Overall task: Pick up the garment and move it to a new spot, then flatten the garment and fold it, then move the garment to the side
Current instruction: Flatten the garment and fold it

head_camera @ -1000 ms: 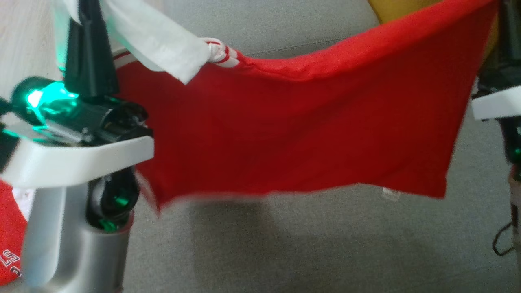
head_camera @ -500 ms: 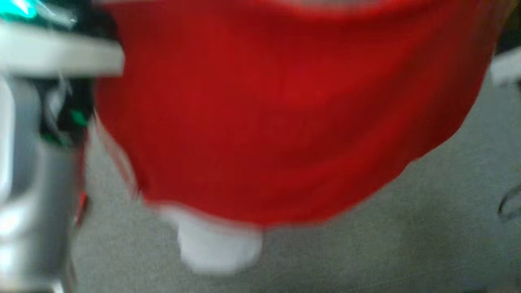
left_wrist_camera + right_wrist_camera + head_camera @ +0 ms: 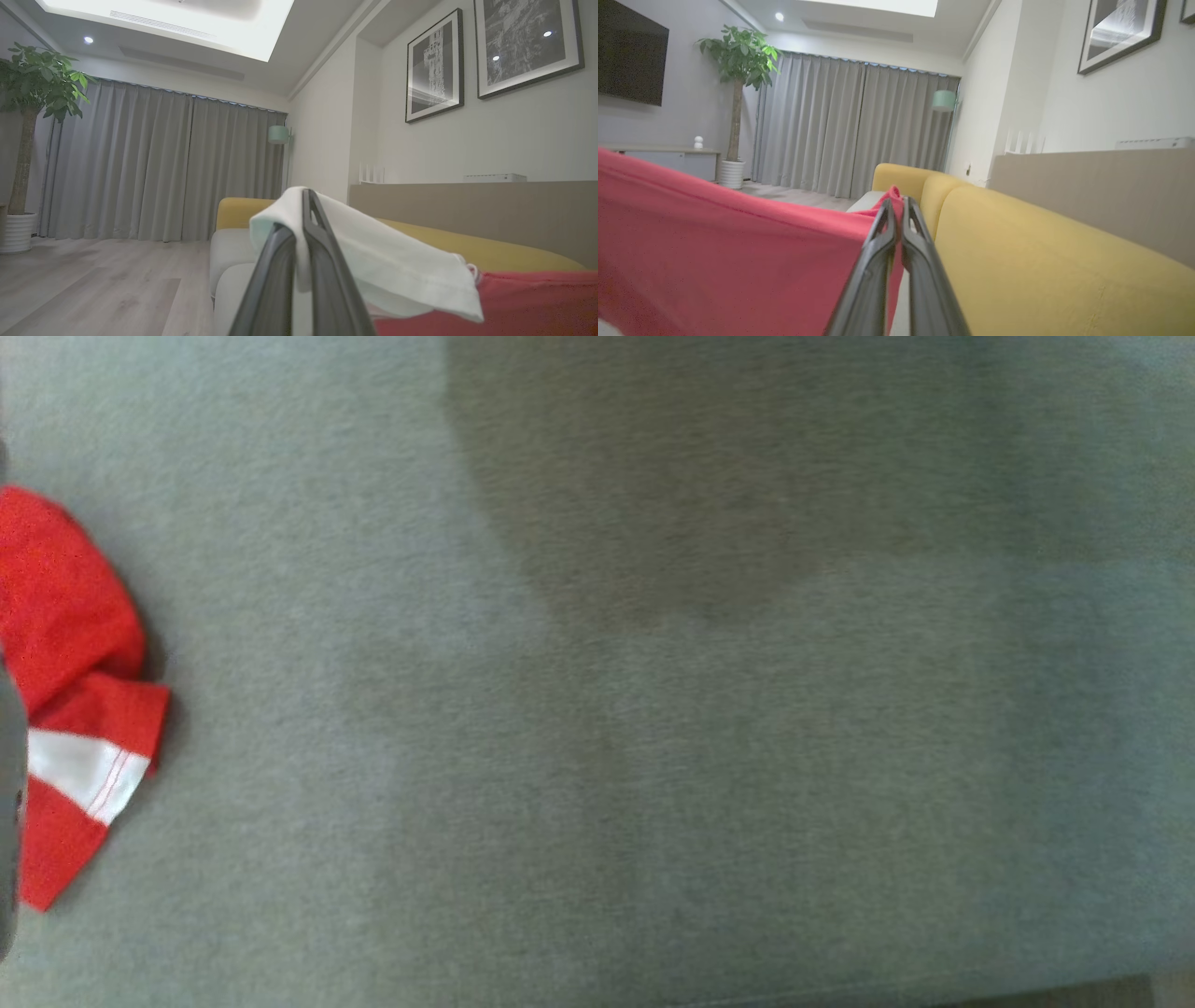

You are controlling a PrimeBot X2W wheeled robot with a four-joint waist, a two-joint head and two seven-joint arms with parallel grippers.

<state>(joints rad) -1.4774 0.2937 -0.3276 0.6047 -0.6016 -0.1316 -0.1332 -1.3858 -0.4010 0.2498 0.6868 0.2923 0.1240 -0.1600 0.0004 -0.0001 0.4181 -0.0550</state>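
Note:
The garment is red with a white sleeve. In the left wrist view my left gripper (image 3: 295,214) is shut on the white sleeve (image 3: 387,261), which drapes over the fingers, and the red body (image 3: 514,303) stretches away at the lower right. In the right wrist view my right gripper (image 3: 897,203) is shut on a red corner, and the garment (image 3: 714,242) spreads taut to the left. Both grippers hold it up in the air above the sofa.
The head view looks down on the grey sofa seat (image 3: 653,756) with a broad shadow across its top. Another red and white cloth (image 3: 65,644) lies bunched at the seat's left edge. A yellow backrest (image 3: 1041,261) runs beside the right gripper.
The head camera has swung down: the stretched red garment and both arms have left its picture, which now shows the grey seat and the cloth at the left edge.

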